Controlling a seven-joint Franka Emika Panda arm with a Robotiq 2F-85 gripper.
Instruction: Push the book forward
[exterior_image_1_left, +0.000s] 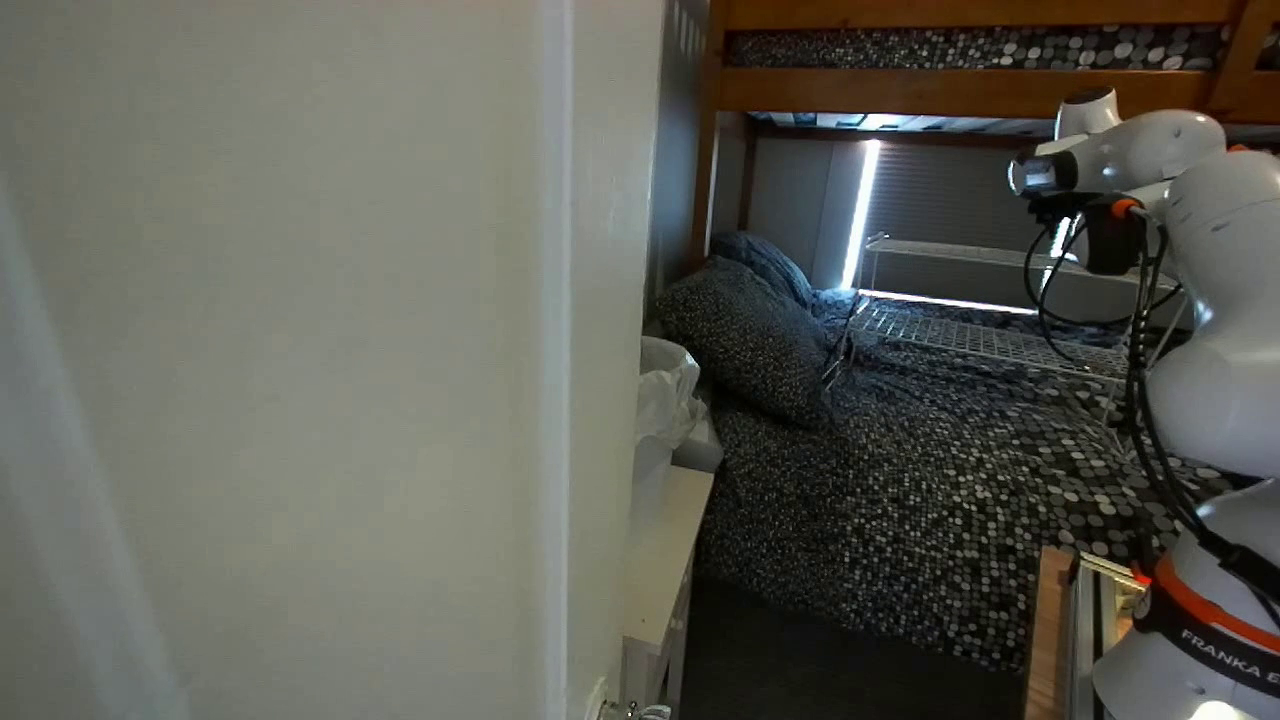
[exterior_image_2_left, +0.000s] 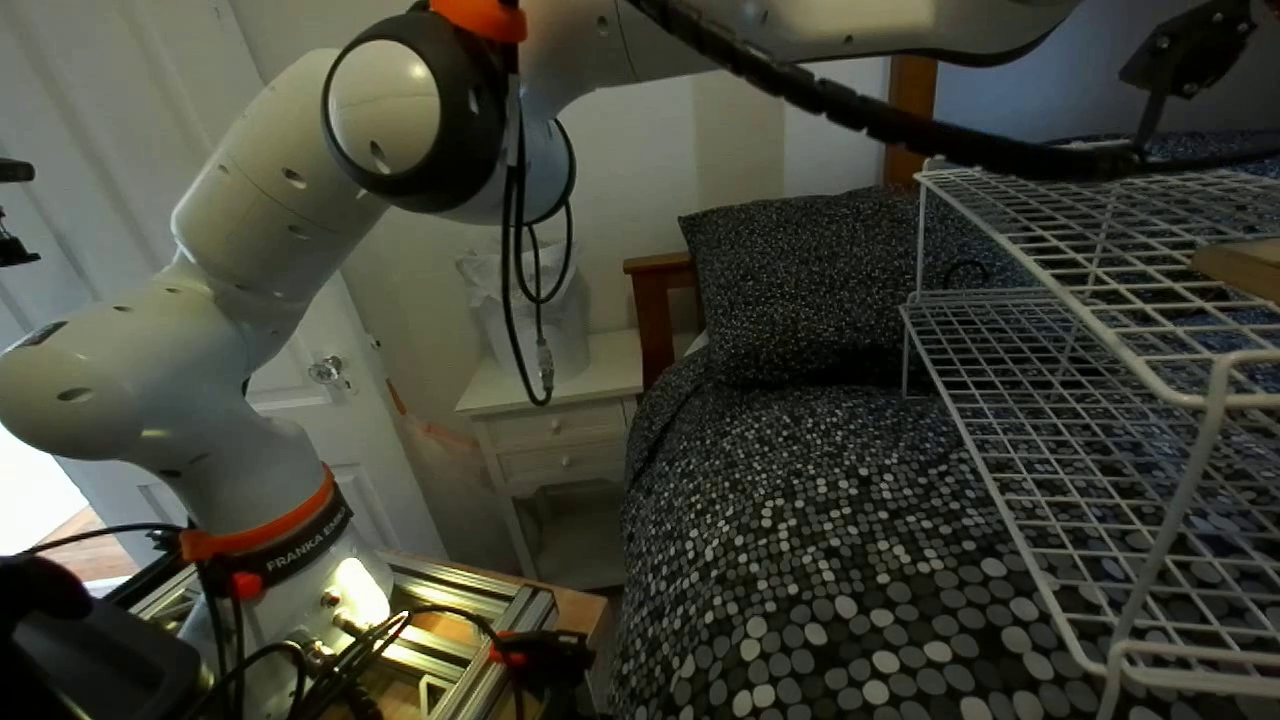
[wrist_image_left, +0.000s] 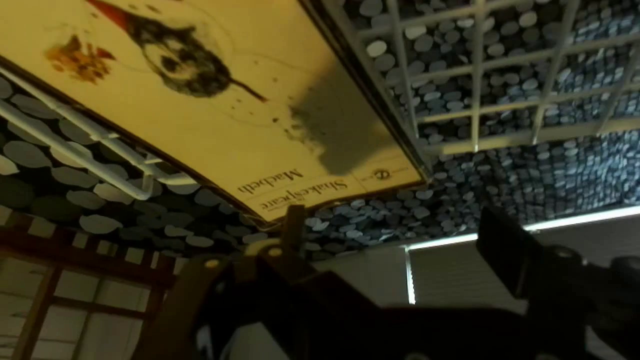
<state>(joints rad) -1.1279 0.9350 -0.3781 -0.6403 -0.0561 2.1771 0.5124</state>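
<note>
The book, with a yellow cover reading Shakespeare Macbeth, fills the upper left of the wrist view (wrist_image_left: 240, 115). It lies flat on a white wire rack; a dark shadow falls across its cover. In an exterior view only a tan end of the book (exterior_image_2_left: 1245, 265) shows on the rack's upper shelf at the right edge. My gripper (wrist_image_left: 394, 214) is open in the wrist view with nothing between its fingers. Its left fingertip overlaps the book's near short edge in the picture; I cannot tell if they touch. The gripper is not clearly visible in the exterior views.
The white two-level wire rack (exterior_image_2_left: 1050, 340) stands on a bed with a dotted black and grey cover (exterior_image_2_left: 800, 520). Dark pillows (exterior_image_2_left: 800, 280) lie behind it. A white nightstand (exterior_image_2_left: 560, 400) stands beside the bed. A wooden bunk frame (exterior_image_1_left: 960, 90) runs above.
</note>
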